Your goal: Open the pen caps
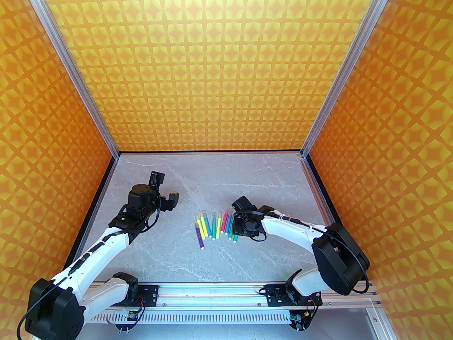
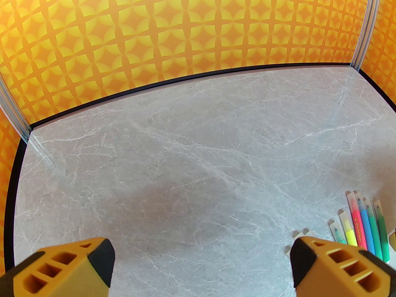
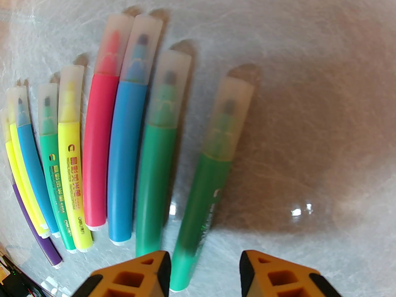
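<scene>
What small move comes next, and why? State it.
Probably lower the right gripper and close on the rightmost green pen: its barrel end lies between the open fingers, its cap is still on, and the left gripper is open, off to one side.

Bright, even light; wrist views bow at edges; near pens (image 3: 96,150) blurred, small glare spots and soft shadows on bench (image 3: 309,165).

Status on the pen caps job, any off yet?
Done: nothing. All the pen caps that show are on the pens. In hand: the right gripper is open over the near end of the rightmost green pen, not gripping. The left gripper is open above bare table. Left to do: every cap.
</scene>
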Available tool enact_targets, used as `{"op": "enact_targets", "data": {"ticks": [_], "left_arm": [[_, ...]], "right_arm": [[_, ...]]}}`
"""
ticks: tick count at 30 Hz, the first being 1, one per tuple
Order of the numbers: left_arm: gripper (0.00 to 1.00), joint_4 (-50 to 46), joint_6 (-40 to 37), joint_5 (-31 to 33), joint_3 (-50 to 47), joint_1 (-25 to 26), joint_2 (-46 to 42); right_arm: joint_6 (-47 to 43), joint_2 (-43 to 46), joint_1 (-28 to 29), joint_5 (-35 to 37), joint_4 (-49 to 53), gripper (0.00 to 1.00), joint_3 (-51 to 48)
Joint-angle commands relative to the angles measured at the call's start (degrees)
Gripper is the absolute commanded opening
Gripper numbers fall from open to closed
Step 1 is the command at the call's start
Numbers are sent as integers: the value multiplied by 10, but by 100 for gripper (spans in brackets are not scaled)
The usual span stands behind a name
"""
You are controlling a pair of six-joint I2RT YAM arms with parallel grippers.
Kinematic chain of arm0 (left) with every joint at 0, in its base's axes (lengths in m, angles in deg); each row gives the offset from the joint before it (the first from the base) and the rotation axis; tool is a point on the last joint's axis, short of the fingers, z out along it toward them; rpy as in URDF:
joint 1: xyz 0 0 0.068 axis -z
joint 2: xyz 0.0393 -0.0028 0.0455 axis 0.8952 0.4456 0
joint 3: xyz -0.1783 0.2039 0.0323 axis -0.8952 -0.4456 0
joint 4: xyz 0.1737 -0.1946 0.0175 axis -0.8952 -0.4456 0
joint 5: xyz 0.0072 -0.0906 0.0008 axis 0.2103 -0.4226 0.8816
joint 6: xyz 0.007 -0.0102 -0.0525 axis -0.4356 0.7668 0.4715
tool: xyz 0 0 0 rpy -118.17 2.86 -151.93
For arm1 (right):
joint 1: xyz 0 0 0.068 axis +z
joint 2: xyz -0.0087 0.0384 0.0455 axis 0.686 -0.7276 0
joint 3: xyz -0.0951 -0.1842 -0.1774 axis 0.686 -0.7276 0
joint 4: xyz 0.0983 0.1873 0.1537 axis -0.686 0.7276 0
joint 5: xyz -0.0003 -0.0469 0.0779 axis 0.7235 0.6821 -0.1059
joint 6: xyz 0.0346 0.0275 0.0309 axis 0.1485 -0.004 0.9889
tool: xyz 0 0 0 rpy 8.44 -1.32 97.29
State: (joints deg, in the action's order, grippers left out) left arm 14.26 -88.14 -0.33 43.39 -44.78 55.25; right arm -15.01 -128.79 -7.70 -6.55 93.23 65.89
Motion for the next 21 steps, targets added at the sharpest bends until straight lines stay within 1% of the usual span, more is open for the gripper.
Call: {"op": "enact_targets", "data": {"ticks": [1, 12, 15, 17, 21], "left_arm": [[99, 13, -7, 3, 6, 5, 5], [99, 12, -8, 2, 5, 8, 2], [99, 14, -9, 2, 1, 10, 0], [99, 16, -9, 2, 0, 11, -1], [99, 19, -11, 1, 1, 13, -1]], "right_arm": [[11, -13, 4, -14, -19, 40, -6], [-9, -52, 5, 2, 10, 34, 7], [-19, -67, 3, 12, 28, 32, 16], [-29, -76, 4, 19, 40, 29, 25], [-50, -99, 0, 35, 70, 27, 49]]}}
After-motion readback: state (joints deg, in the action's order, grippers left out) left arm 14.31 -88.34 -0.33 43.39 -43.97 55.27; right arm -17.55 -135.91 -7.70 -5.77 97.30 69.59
